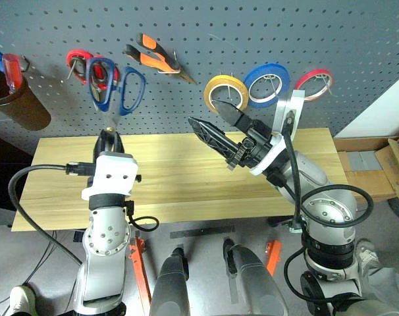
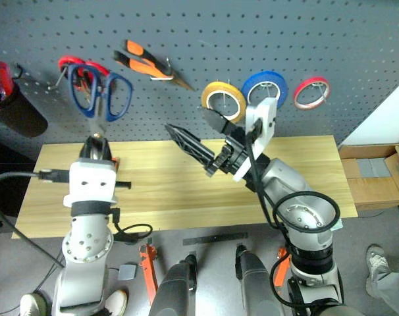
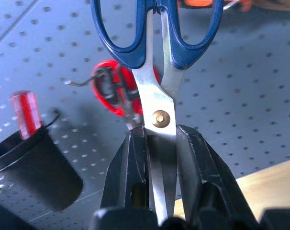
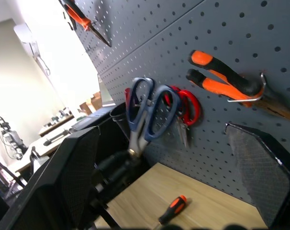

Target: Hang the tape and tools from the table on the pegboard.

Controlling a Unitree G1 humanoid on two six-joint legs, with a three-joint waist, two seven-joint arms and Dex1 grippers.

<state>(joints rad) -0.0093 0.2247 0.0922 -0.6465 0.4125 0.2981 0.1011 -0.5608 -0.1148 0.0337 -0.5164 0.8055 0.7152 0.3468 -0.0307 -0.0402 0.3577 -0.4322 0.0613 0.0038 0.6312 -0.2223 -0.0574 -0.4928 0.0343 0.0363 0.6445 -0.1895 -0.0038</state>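
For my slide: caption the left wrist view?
Left gripper clamps blue-handled scissors by the blades, handles toward the pegboard.

I can read no text, label, brand, number or sign anywhere before me. The pegboard (image 1: 206, 26), the table (image 1: 180, 178), the tape (image 1: 226, 92) and the tool handles hanging there all show plain surfaces with no legible marking.
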